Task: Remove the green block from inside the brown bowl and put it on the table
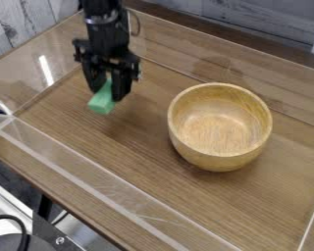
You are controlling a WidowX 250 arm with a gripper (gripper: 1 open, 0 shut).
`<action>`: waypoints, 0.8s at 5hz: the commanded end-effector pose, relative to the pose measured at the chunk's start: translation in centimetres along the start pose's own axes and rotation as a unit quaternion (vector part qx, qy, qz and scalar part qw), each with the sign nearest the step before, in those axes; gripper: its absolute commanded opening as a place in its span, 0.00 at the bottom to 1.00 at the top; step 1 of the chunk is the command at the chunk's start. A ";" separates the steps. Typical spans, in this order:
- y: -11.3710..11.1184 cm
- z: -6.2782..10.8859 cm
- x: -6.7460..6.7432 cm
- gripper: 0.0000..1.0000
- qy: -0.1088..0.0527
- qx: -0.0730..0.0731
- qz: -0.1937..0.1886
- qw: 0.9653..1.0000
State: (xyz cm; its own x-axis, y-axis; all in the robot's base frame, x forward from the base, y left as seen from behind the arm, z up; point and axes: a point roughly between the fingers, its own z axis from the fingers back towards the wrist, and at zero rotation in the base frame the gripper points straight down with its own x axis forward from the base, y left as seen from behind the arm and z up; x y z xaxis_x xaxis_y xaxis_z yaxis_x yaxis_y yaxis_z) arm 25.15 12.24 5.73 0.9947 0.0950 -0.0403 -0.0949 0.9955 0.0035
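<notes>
Hanging tilted in the jaws, green block (103, 98) points long axis downward.

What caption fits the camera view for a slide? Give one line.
Gripper shut on the green block, low over the table, left of the empty brown bowl.

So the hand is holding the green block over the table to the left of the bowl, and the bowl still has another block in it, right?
Not quite. The camera view shows the brown bowl empty. The rest holds: the hand grips the green block over the table, left of the bowl.
</notes>
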 end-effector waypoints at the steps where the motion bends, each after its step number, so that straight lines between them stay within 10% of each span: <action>1: 0.8 -0.8 0.3 0.00 -0.011 0.019 0.001 1.000; 4: 0.2 1.4 0.5 0.00 -0.019 0.008 0.009 1.000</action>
State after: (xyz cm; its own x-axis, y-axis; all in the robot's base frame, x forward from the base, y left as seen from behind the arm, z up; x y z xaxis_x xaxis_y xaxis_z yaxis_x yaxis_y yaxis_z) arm 24.44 11.95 4.84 0.9897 0.1121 -0.0889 -0.1134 0.9935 -0.0095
